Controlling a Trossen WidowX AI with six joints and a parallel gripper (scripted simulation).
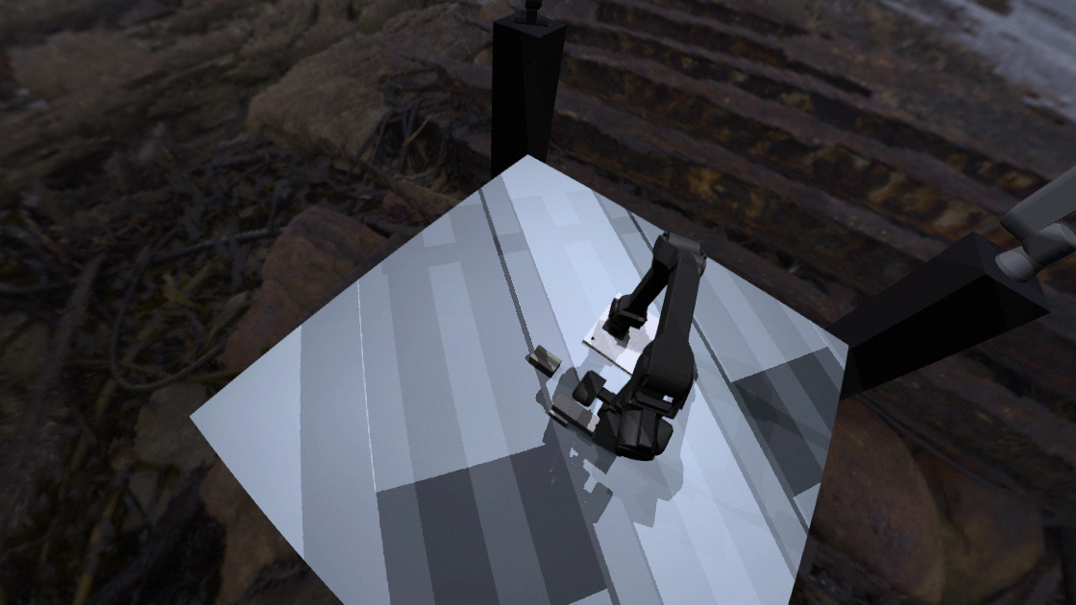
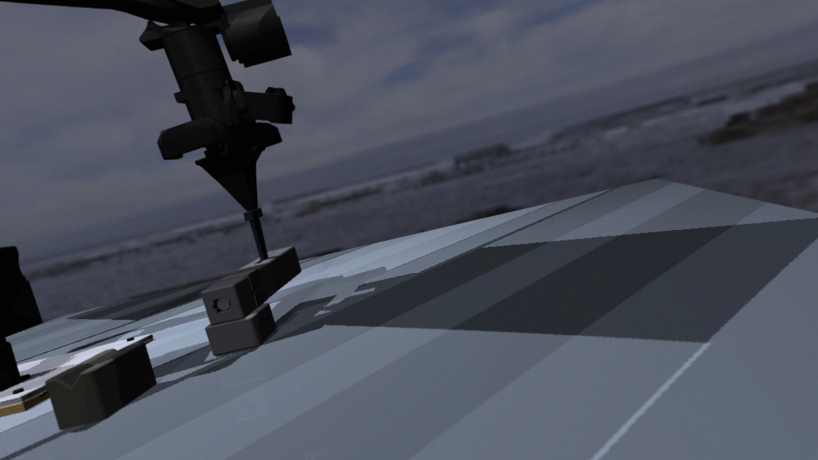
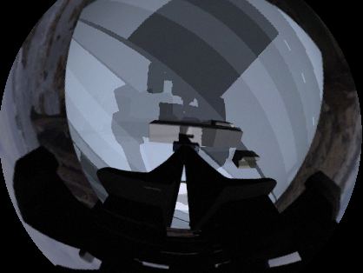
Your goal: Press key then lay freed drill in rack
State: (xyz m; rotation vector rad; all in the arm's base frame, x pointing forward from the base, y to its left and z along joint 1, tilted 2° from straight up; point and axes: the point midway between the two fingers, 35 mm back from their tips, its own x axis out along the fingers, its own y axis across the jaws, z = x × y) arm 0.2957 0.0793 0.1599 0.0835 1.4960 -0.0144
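Note:
My gripper (image 2: 251, 207) (image 3: 185, 148) is shut and empty, pointing down, its fingertips at the head of the key. The key (image 2: 258, 235) is a thin dark blue pin with a wider head; it stands up out of the top of the grey block, with much of its shaft showing. The grey block (image 2: 237, 335) (image 3: 221, 136) (image 1: 575, 412) is long and raised on a lower part, with a round opening in its end face. I cannot make out the drill clearly. The rack (image 2: 114, 380) (image 1: 543, 361) (image 3: 246, 160) is a small olive-grey block with a V-shaped groove, empty.
The arm's base stands on a white plate (image 1: 601, 342) (image 2: 74, 359) near the rack. The arm hides part of the grey block in the top view. Black posts (image 1: 525, 90) (image 1: 933, 323) stand at the table's far and right corners. Banded shadows cross the table.

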